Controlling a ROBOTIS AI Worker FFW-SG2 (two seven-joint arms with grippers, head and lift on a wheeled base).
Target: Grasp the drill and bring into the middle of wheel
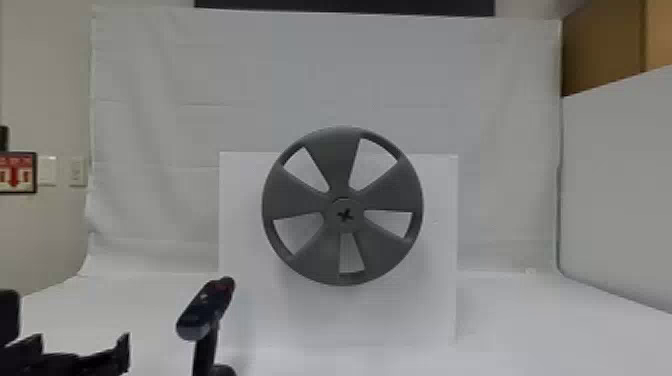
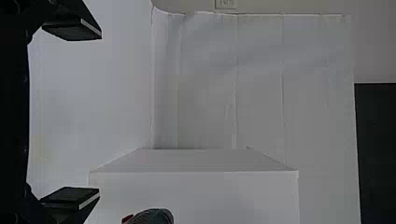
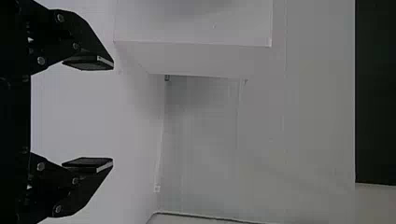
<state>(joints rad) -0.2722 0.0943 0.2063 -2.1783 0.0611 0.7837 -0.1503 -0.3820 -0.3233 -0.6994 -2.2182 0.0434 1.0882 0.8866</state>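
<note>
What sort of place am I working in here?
Probably an indoor robotics lab or test area: a pale sheet hangs as a backdrop, a five-spoked wheel sits before a white box, and a drill stands to the left.

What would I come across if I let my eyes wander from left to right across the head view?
The robot's black left gripper → the drill, standing upright → the grey five-spoked wheel → the brown panel high at the right edge.
</note>
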